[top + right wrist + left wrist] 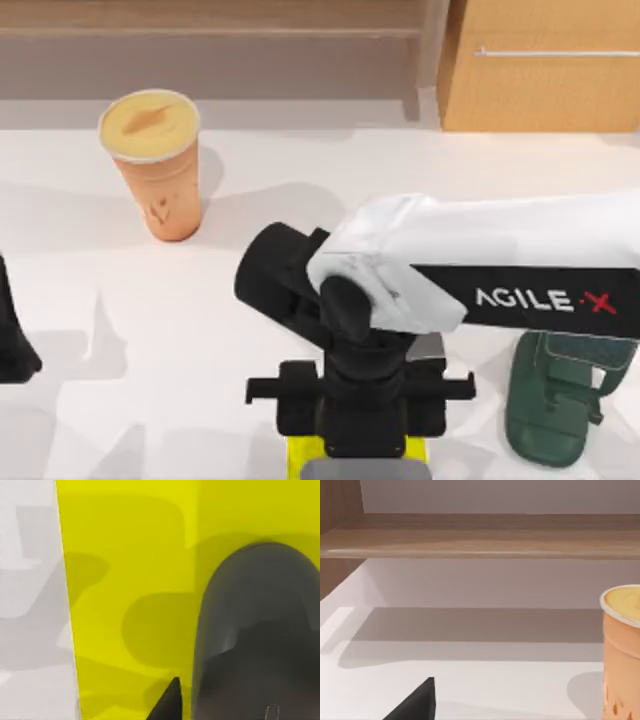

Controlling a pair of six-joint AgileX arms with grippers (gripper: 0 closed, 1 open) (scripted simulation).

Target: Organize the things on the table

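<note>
An orange paper cup (150, 165) with a tan lid stands upright at the back left of the white table (150, 330); the left wrist view shows it too (622, 650). My right gripper (355, 440) hangs over the yellow pad (300, 455) at the front centre. It is open and low over the dark grey mouse (255, 630), which lies on the pad (130, 580). One fingertip (167, 705) stands just beside the mouse, with a thin strip of yellow between them. My left gripper (12, 345) is parked at the table's left edge. The smartphone is mostly hidden under my right arm.
A dark green stand (555, 400) sits at the front right, under my right arm. A tan wooden cabinet (540, 65) with a metal handle stands at the back right, and a wooden shelf (480, 535) runs along the back wall.
</note>
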